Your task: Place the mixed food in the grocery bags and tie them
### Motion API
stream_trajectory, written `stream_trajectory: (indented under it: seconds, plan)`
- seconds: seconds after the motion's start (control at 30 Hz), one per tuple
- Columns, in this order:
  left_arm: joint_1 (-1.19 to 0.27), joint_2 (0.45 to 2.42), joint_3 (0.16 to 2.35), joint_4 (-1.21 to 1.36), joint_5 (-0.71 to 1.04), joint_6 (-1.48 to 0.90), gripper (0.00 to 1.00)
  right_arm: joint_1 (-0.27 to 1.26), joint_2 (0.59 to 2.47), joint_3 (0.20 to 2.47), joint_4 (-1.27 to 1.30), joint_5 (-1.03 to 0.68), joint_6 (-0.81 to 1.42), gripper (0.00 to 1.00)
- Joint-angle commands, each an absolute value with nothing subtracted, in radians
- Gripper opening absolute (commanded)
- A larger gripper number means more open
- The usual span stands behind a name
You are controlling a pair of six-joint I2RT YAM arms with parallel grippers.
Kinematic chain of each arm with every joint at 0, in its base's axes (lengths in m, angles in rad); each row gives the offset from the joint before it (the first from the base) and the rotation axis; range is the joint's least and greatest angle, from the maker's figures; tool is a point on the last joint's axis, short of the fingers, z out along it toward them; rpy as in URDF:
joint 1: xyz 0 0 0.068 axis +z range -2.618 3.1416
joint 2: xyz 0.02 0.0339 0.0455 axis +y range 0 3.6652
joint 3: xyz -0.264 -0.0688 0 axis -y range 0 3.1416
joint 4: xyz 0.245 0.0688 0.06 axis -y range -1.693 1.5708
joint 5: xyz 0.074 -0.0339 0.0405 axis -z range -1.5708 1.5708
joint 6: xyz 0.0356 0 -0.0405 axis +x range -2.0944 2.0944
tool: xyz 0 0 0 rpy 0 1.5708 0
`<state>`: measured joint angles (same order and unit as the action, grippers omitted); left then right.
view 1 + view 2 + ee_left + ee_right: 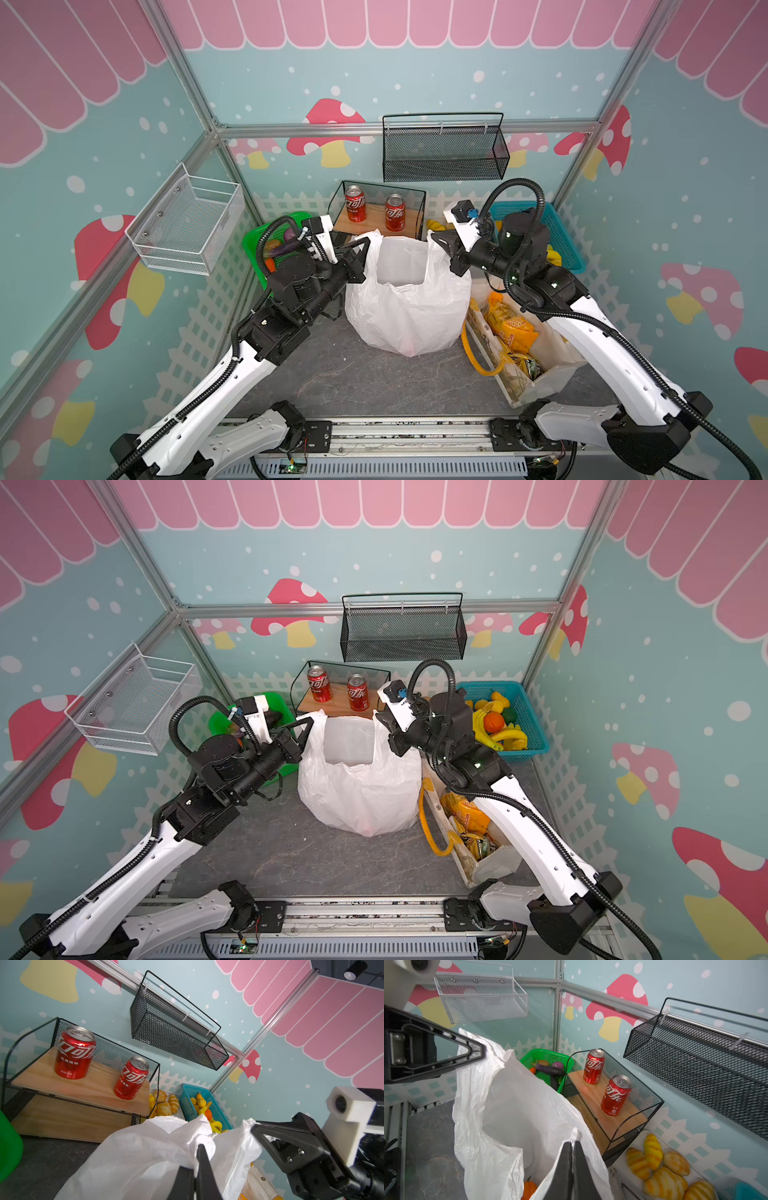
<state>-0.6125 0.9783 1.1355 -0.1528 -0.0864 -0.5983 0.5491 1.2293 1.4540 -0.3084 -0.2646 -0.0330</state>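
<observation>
I see the white carrier bag (407, 299) standing open on the dark tabletop (332, 374), and I place everything else from it. The left gripper (366, 244) is at the bag's left handle, its fingers (200, 1165) pressed together on a fold of the plastic. The right gripper (434, 237) is at the bag's right handle, its fingers (571, 1163) likewise pinched flat on the film, with a peak of plastic poking out above them. The two handles are held apart and the mouth gapes.

From above, the bag's inside reads as plain white. Only the right wrist view shows an orange pumpkin (529, 1188) low inside, half cut off by the frame edge, and I cannot tell what else lies in there.

Just right of the bag sits the cream tote (552, 368), partly covered by the right arm, with yellow snack packets (515, 332) in its mouth. Behind the bag to the left, the green basket (527, 1059) holds a purple aubergine (550, 1069) and other vegetables, mostly hidden by the left arm from above. Directly behind the bag is a wooden shelf (593, 1095) with two cola cans (593, 1066). Behind the bag to the right lie bread rolls (664, 1167) and a teal basket (534, 725) of fruit.
</observation>
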Motion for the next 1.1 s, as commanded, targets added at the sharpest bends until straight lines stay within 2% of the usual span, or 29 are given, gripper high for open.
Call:
stream_trajectory:
  seconds: [0.0,0.2,0.53,0.77,0.87,0.9,1.07]
  plan:
    - [-0.561,0.91,1.149,-0.149,-0.05,-0.659,0.0,0.46,1.176,1.45,-0.204,-0.337,-0.019,0.0]
    - [-0.477,0.891,1.135,-0.156,0.045,-0.726,0.0,0.359,1.152,1.419,-0.139,-0.45,0.015,0.0]
    - [-0.318,0.883,1.075,-0.133,0.155,-0.808,0.0,0.199,1.124,1.349,-0.111,-0.473,0.072,0.0]
    - [-0.298,0.896,1.06,-0.153,0.162,-0.767,0.0,0.143,1.133,1.296,-0.041,-0.554,0.119,0.0]
    - [-0.298,0.919,1.074,-0.153,0.219,-0.7,0.0,0.144,1.144,1.279,-0.009,-0.598,0.132,0.0]
    - [-0.298,0.926,1.085,-0.156,0.244,-0.671,0.02,0.143,1.146,1.278,-0.004,-0.605,0.135,0.0]
    - [-0.296,0.934,1.151,-0.224,0.332,-0.503,0.27,0.143,1.157,1.272,0.02,-0.639,0.146,0.0]
